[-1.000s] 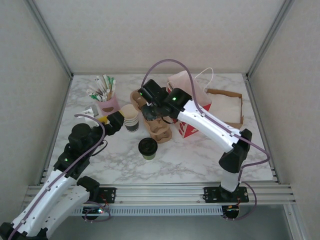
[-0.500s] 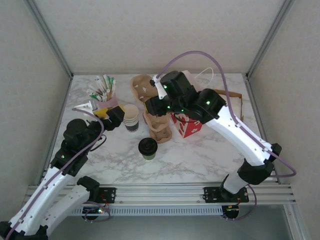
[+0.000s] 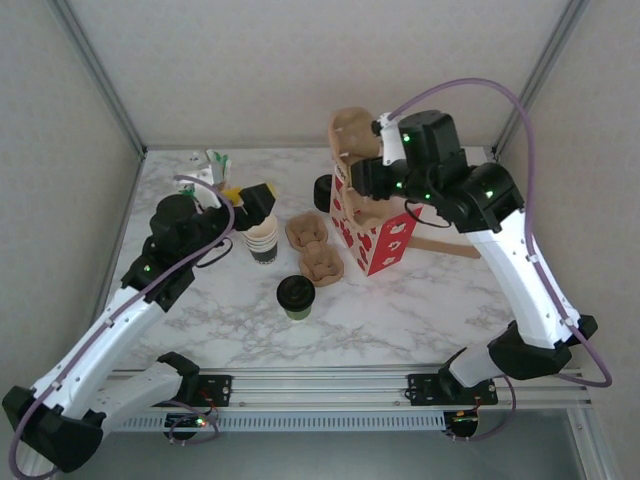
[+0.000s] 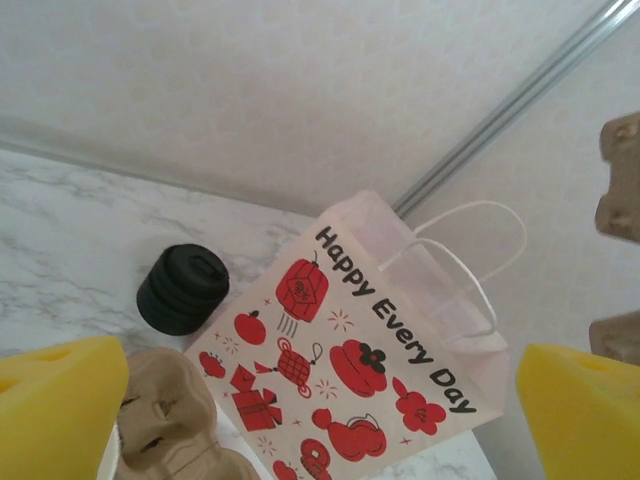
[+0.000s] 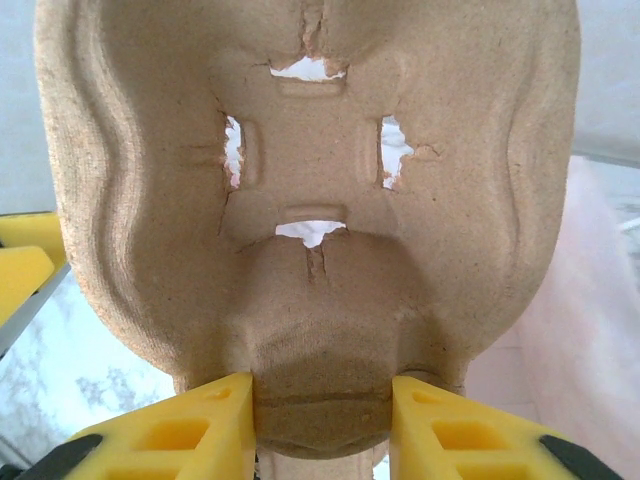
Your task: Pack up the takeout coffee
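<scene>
Right wrist view showed my right gripper (image 5: 320, 428) closed on the narrow middle of a brown pulp cup carrier (image 5: 310, 190). One of the yellow pads (image 5: 175, 432) pressed on each side of it, and the carrier stood on edge, facing the lens. From the top external camera, I held that carrier upright and raised off the worktop (image 3: 420, 300), at the far upper corner of the red-and-white paper bag (image 3: 375, 235). Whether it touched the bag I could not tell. The bag stood upright right of centre, with a stack of spare lids (image 3: 322, 192) just beside its left side.

My left gripper (image 3: 255, 196) stood wide open with nothing between its pads, raised above the stack of nested cups (image 3: 262, 242) and pointing toward the bag. Its wrist camera looked across at the bag's "Happy Every Day" print, with the black lids on the marble to the left of it. A cluster of sachets (image 3: 213, 163) sat at the far left, behind that arm.

Spare carriers (image 3: 322, 265) lay flat on the worktop between the nested cups and the bag. The takeout coffee cup (image 3: 295, 302) stood upright just on the near side of them, near the centre of the worktop. Its black lid (image 3: 295, 289) was on it. It was outside the bag and well apart from both grippers.
</scene>
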